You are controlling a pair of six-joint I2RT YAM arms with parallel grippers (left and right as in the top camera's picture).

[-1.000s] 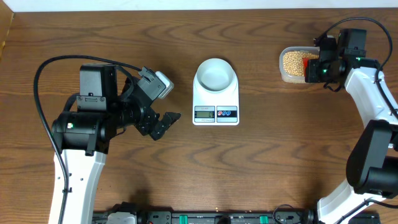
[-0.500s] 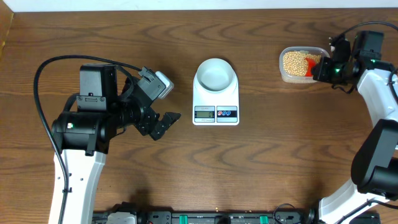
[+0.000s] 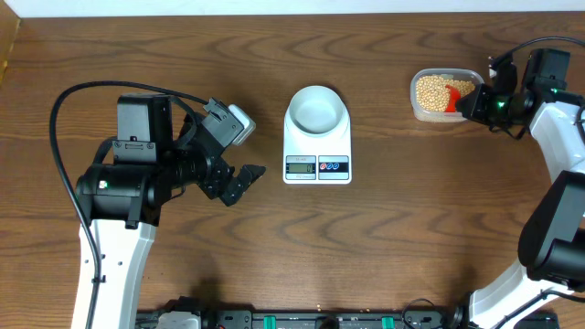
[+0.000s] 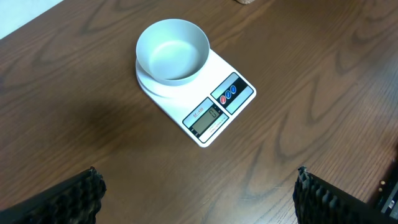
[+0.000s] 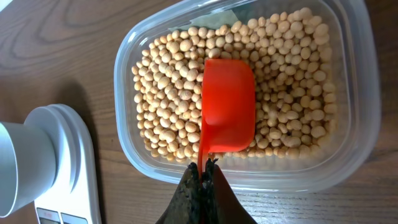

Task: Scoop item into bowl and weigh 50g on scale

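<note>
Rightward is where my right arm (image 3: 551, 117) is shifting since earlier. Near left, left jaws are gaping empty; bowl (image 3: 316, 108) is sitting on scale (image 3: 317, 167) mid-desk. Far right, right jaws are clamping tight on the scoop (image 5: 227, 106) by its stiff handle, cup resting on beans (image 5: 165, 112) in the tub (image 5: 359, 124). I'm judging them loose, light, roll-prone.

I've got a wood-grain brown table (image 3: 384, 238) filling every view. A clear plastic tub (image 3: 428, 116) with rounded corners sits on the right side near the back edge, well apart from everything in the middle. A red scoop (image 5: 229, 106) is inside the tub, its cup lying lengthwise across the tub's middle and its thin handle running back over the near long wall. I can't tell whether the cup faces up or down. A black rail with green clips (image 3: 302, 321) runs along the table's front edge. A pale strip shows past the back edge.
</note>
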